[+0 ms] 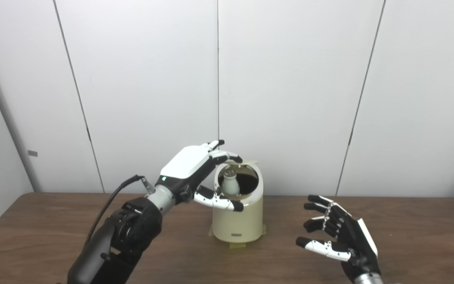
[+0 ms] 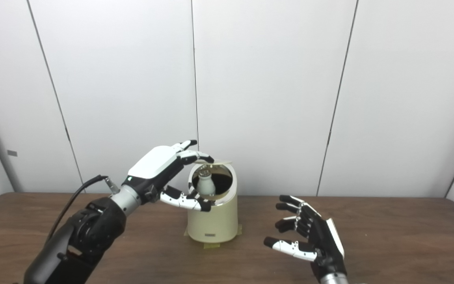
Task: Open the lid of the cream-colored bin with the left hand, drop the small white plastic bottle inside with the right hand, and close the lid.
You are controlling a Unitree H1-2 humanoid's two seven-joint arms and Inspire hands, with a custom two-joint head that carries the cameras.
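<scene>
The cream-colored bin [image 1: 238, 221] stands on the brown table [image 1: 408, 236] at the middle. Its lid [image 1: 252, 162] is tipped open and shows as a thin edge at the top back of the round opening. The small white plastic bottle [image 1: 231, 184] lies inside the bin, seen through the opening; it also shows in the right eye view [image 2: 206, 185]. My left hand [image 1: 189, 163] is at the bin's upper left, fingers spread, fingertips on the top rim by the lid, thumb at the lower rim. My right hand [image 1: 339, 232] is open and empty, low over the table right of the bin.
Yellowish tape [image 1: 238, 245] sticks out from under the bin's base. A black cable [image 1: 110, 201] runs along my left forearm. White wall panels stand close behind the table's far edge.
</scene>
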